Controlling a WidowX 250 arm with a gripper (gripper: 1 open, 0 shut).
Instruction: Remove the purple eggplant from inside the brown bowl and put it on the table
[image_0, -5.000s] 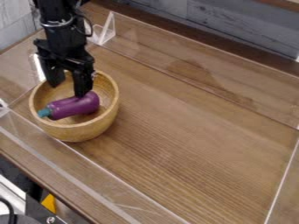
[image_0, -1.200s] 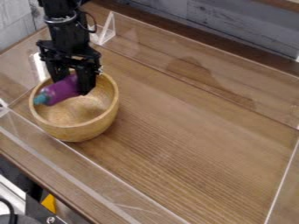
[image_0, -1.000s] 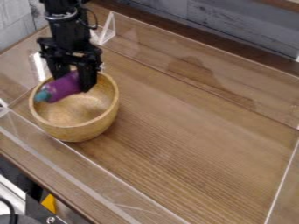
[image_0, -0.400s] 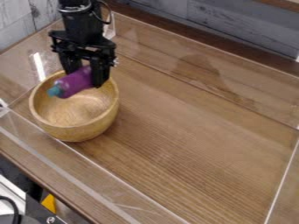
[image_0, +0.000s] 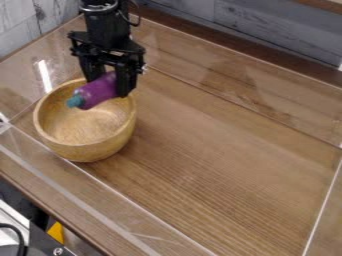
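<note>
Looking first at the table (image_0: 227, 120), I see wide bare wood to the right of the bowl, and clear acrylic walls (image_0: 80, 215) along the edges, so the free side is the right one. The brown bowl (image_0: 83, 125) stands near the left wall, and its pale inside is empty. My gripper (image_0: 107, 88) points down over the bowl's far right rim, with the jaws closed on the purple eggplant (image_0: 98, 92). The eggplant hangs tilted, its teal cap (image_0: 75, 100) toward the left, lifted clear of the bowl's inside. I judge the rim is the only thing in the way; beyond it nothing blocks the placing.
</note>
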